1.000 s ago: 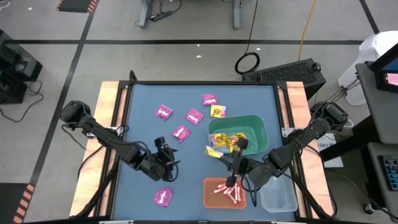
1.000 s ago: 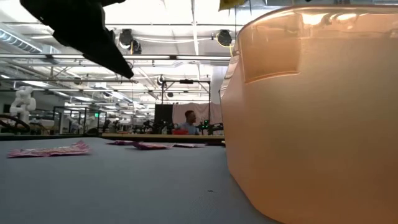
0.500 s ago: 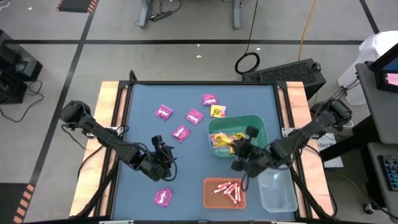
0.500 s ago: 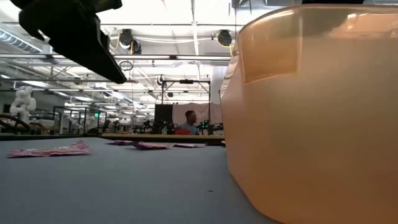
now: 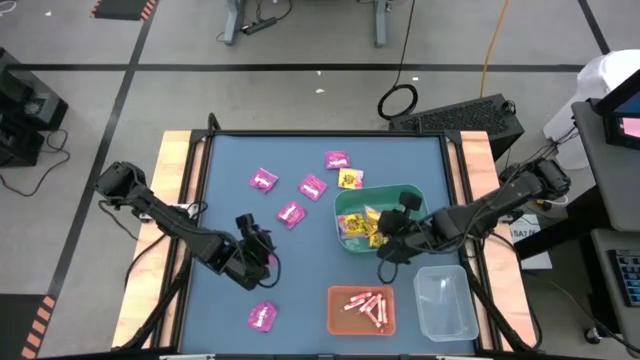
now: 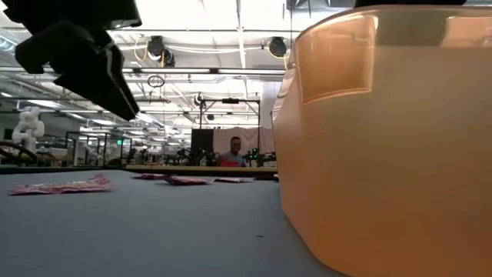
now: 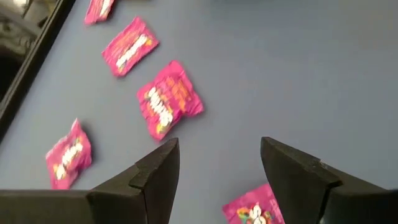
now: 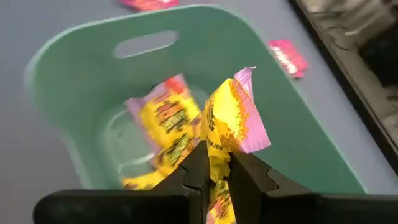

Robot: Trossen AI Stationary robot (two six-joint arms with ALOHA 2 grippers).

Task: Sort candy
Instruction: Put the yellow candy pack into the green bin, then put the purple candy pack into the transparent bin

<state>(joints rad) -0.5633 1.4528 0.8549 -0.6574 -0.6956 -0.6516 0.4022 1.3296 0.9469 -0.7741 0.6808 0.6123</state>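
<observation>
My right gripper is shut on a yellow candy packet above the green bin, which has several yellow packets in it. In the high view this gripper hangs over the bin's near side. My left gripper stands open above the blue table, left of centre, touching nothing. Magenta packets lie flat ahead of it. Another magenta packet lies near the front edge, and a lone yellow packet lies beyond the bin. My right gripper pinches the yellow packet by one end between its two fingers. The fingers slant downward toward the bin. The crumpled packet sticks out past the fingertips, its pink-tinted corner free, and it is lifted clear above the bin's inside.
An orange bin with pink-white sticks stands near the front edge, and a clear bin stands to its right. In the low view the orange bin fills the right half. More magenta packets lie at the far side.
My right gripper has carried the yellow packet from beside the green bin's near left corner toward the far edge, over the bin, and has tipped downward. My left gripper has tipped downward a little and kept open.
</observation>
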